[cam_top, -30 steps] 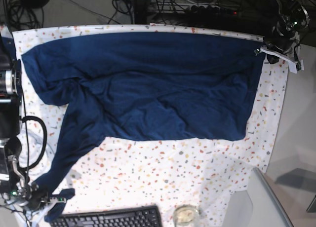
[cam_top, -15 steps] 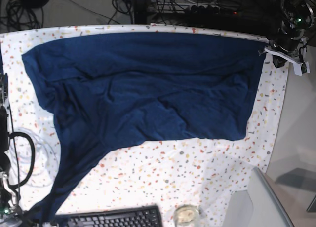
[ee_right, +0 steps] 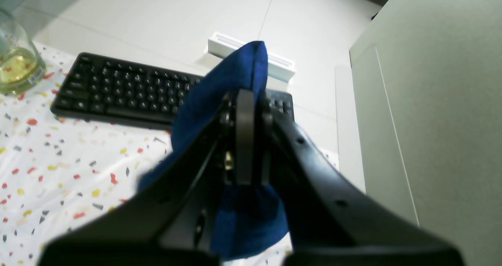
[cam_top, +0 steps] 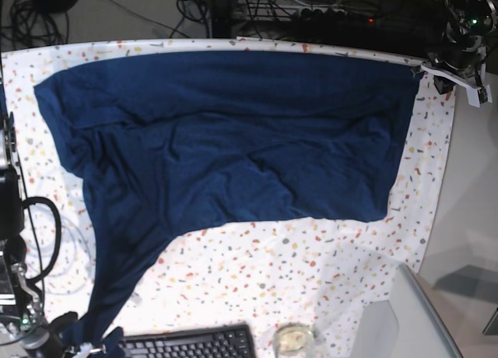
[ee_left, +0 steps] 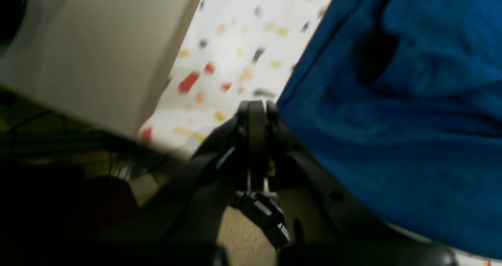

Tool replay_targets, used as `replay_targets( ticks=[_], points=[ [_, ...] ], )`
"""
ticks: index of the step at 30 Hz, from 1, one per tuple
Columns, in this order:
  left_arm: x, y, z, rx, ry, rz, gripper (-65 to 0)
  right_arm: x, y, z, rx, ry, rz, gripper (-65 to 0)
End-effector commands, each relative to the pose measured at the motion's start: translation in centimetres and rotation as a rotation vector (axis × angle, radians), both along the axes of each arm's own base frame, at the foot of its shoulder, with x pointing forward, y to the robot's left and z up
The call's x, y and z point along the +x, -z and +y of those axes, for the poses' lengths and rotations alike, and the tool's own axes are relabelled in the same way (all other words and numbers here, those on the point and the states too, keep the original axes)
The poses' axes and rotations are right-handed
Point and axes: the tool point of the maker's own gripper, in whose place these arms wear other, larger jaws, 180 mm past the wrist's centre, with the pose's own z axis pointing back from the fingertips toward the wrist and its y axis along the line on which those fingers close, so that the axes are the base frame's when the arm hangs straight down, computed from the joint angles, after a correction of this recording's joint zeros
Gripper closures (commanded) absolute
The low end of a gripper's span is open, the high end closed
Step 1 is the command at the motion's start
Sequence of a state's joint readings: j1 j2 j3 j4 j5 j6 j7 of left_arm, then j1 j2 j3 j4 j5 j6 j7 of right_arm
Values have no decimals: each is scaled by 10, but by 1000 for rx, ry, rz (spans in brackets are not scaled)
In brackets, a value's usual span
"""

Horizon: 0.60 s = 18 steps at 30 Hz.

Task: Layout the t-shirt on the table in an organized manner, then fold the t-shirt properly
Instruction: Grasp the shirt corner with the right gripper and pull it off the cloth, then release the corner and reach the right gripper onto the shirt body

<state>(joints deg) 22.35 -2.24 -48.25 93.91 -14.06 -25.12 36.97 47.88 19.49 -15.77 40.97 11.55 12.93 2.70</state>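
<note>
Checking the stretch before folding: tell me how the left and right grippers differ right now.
The right gripper is shut on a t-shirt corner with cloth bunched around it; the left gripper is shut beside the shirt's edge, holding nothing that shows. The right is near the keyboard, the left at the table corner. Both are closed.

Setting: robotics lab or office test bench. Evidence: terrazzo-flecked cloth over table [cam_top: 327, 264], black keyboard [cam_top: 187, 344] bottom centre, tangled cables [cam_top: 31, 15] and power strips across the floor at top.
</note>
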Motion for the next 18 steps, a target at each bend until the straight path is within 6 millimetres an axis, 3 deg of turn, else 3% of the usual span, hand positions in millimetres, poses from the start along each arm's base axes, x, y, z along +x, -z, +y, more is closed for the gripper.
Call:
replay_targets(
  ticks=[1, 6, 15, 18],
  points=[
    [8, -12, 5, 24, 7, -41, 0, 10, -39, -4, 11, 2, -103, 0],
    [8, -12, 5, 24, 7, -41, 0, 13, -53, -5, 16, -3, -151, 0],
    [7, -12, 5, 23, 7, -41, 0, 26, -107, -4, 17, -4, -240, 0],
    [7, -12, 5, 23, 7, -41, 0, 27, -114, -2, 20, -7, -250, -2]
  ],
)
